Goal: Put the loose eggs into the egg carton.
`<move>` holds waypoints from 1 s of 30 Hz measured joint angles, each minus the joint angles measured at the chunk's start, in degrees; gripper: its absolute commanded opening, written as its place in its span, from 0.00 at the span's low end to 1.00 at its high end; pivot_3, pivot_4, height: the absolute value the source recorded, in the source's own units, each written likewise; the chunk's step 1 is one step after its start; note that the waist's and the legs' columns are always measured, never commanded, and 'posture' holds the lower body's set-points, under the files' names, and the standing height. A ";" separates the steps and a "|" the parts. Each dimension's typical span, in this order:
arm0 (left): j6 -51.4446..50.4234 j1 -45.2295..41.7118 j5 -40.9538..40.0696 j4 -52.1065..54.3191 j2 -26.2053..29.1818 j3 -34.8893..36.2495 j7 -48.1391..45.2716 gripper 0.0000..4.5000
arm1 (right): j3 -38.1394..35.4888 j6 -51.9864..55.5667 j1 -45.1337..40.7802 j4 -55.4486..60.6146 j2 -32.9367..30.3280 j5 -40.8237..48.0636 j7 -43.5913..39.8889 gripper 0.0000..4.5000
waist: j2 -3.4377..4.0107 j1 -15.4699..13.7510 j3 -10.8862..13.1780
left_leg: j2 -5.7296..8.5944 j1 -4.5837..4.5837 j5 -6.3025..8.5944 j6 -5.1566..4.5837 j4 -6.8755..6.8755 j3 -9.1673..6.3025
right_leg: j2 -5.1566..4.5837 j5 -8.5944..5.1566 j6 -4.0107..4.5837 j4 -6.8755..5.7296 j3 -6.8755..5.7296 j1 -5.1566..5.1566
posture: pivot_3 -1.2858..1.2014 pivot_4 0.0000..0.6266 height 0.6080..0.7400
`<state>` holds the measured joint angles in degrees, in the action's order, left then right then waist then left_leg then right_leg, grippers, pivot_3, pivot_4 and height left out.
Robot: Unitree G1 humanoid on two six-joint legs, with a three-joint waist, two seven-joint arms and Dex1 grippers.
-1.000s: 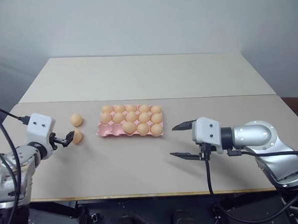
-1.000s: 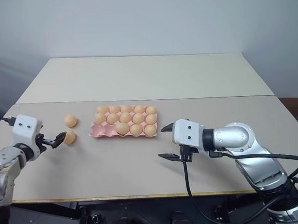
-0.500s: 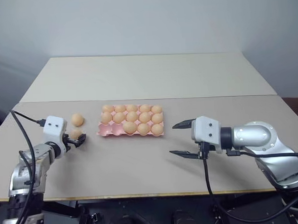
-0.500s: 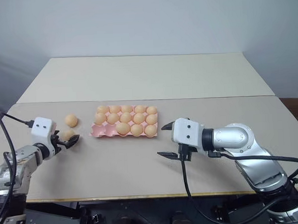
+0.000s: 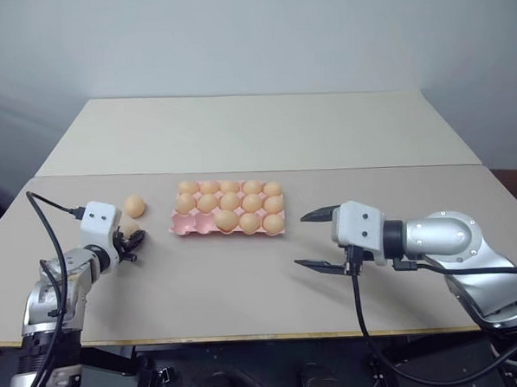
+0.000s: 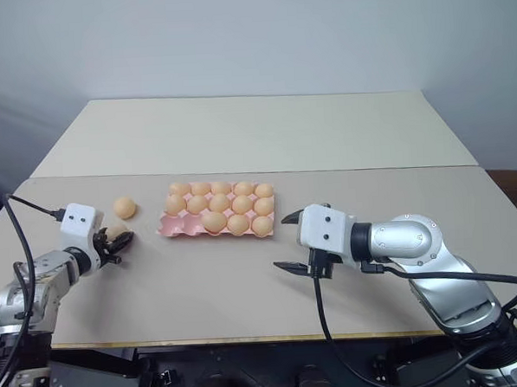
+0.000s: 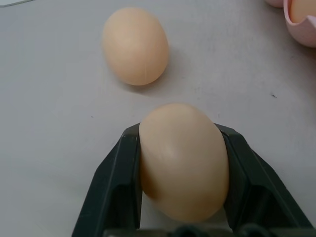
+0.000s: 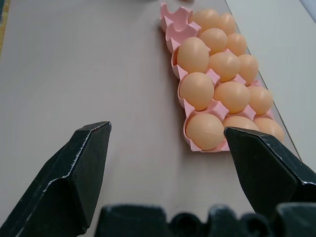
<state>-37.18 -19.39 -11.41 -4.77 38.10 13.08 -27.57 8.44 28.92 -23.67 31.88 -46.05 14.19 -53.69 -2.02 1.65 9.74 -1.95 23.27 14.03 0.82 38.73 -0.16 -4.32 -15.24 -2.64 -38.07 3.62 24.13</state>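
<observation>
The pink egg carton point(image 5: 183, 223) lies mid-table, holding several eggs point(image 5: 226, 219); two cups at its near left corner point(image 8: 174, 30) stand empty. Two loose eggs lie to its left. My left gripper point(image 5: 132, 243) is shut on the nearer loose egg point(image 7: 182, 160), one black finger point(image 7: 116, 182) pressing each side, low on the table. The other loose egg point(image 5: 135, 205) rests just beyond it, apart from the fingers. My right gripper point(image 5: 301, 240) hovers open and empty to the right of the carton, near its right end point(image 8: 200, 145).
A seam point(image 5: 370, 167) runs across the tan table behind the carton, where a second tabletop point(image 5: 255, 129) joins on. Bare surface stretches between the two grippers in front of the carton. A black cable point(image 5: 51, 204) trails from the left wrist.
My left gripper came forward around the nearer loose egg and has shut on it. The right gripper has stayed in place, open.
</observation>
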 measured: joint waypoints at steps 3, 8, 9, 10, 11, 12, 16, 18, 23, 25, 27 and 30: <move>-0.31 0.93 0.04 2.63 0.20 -0.50 -0.32 0.38 | 0.00 0.00 0.00 0.00 0.01 -0.32 0.19 0.95 | 0.00 -0.13 0.00 | 0.00 0.00 0.00 0.00 0.00 0.00 | 0.00 0.00 0.00 0.00 0.00 0.00 | 0.52 0.24 1.00; 5.01 0.78 -3.55 8.38 -0.68 0.60 -4.00 0.38 | 0.00 0.00 0.10 0.01 0.42 -0.72 1.30 0.95 | 0.00 -0.74 0.00 | -0.01 0.00 0.00 0.00 0.01 0.01 | -0.01 0.00 0.00 0.00 0.00 0.00 | 0.52 0.24 1.00; 6.28 0.28 -4.75 9.30 -0.67 0.62 -5.69 0.38 | 0.00 0.00 0.10 0.01 0.53 -0.87 1.52 0.95 | 0.00 -0.79 0.00 | 0.00 0.00 0.00 0.00 0.01 0.01 | -0.01 0.00 0.00 0.01 0.00 0.00 | 0.52 0.24 1.00; 7.50 -0.29 -5.70 10.37 -0.53 0.55 -7.61 0.38 | 0.01 0.00 0.09 0.07 0.69 -1.10 1.78 0.95 | 0.00 -0.86 0.00 | 0.00 0.00 0.00 0.00 0.01 0.01 | -0.01 0.00 0.00 0.01 0.00 -0.01 | 0.52 0.24 1.00; 8.68 -0.61 -6.33 10.94 -0.19 0.35 -9.34 0.38 | 0.01 0.06 0.09 0.18 0.76 -1.14 2.00 0.95 | 0.00 -0.88 0.00 | 0.00 -0.01 0.00 0.00 0.00 0.01 | -0.01 0.00 0.00 0.01 0.00 -0.02 | 0.52 0.24 1.00; 9.98 -1.09 -6.90 11.08 0.59 -0.53 -12.03 0.38 | 0.01 0.33 0.09 0.38 0.81 -1.16 2.38 0.95 | 0.00 -0.86 0.00 | 0.01 -0.01 0.00 0.00 0.01 0.01 | 0.00 0.00 0.00 0.02 0.00 -0.02 | 0.52 0.24 1.00; 13.72 -3.76 -6.92 9.65 1.08 -5.30 -19.38 0.38 | -0.01 1.55 0.17 2.06 1.23 -1.18 3.95 0.95 | 0.00 -0.94 0.00 | 0.01 -0.01 0.00 0.01 0.03 0.01 | 0.01 0.00 0.00 0.02 -0.02 -0.05 | 0.52 0.24 1.00; 16.42 -6.27 -5.74 6.51 1.18 -8.58 -22.14 0.38 | -0.08 2.25 0.46 3.55 1.18 -1.30 4.59 0.95 | 0.00 -0.93 0.00 | 0.02 -0.01 0.00 0.00 0.04 0.01 | 0.02 0.00 0.00 0.02 -0.02 -0.05 | 0.52 0.24 1.00; 21.19 -10.17 -2.74 -2.08 0.20 -12.88 -25.15 0.38 | -0.67 5.68 1.12 8.02 0.91 -1.08 6.60 0.95 | 0.00 -0.63 0.00 | 0.01 0.02 -0.01 -0.01 0.05 0.00 | 0.05 0.00 0.00 0.02 -0.01 -0.02 | 0.52 0.24 1.00; 22.93 -11.88 -1.99 -5.22 -0.42 -13.68 -25.99 0.38 | -0.98 6.84 1.72 9.52 0.90 -1.08 7.64 0.95 | 0.00 -0.70 0.00 | 0.01 0.02 -0.01 -0.01 0.07 -0.01 | 0.05 0.00 0.00 0.02 -0.01 -0.04 | 0.52 0.24 1.00; 24.76 -13.01 -1.67 -7.73 -0.99 -14.19 -27.00 0.38 | -1.22 7.90 2.12 10.42 0.88 -1.10 8.52 0.95 | 0.00 -0.71 0.00 | 0.02 0.02 -0.01 -0.01 0.09 -0.01 | 0.04 0.00 0.00 0.02 -0.01 -0.05 | 0.52 0.24 1.00; 25.94 -14.40 -1.03 -10.11 -2.26 -14.61 -27.52 0.38 | -1.50 8.60 2.46 10.69 0.87 -1.11 9.25 0.95 | 0.00 -0.82 0.00 | 0.02 0.03 -0.01 -0.01 0.09 -0.01 | 0.04 0.00 -0.01 0.02 -0.02 -0.04 | 0.52 0.24 1.00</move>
<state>-11.25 -33.80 -12.44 -14.88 35.83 -1.54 -55.09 6.94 37.52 -21.21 42.56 -45.18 13.08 -44.45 -2.02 0.83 9.74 -1.93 23.30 14.02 0.82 38.83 -0.17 -4.28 -15.24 -2.65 -38.05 3.60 24.09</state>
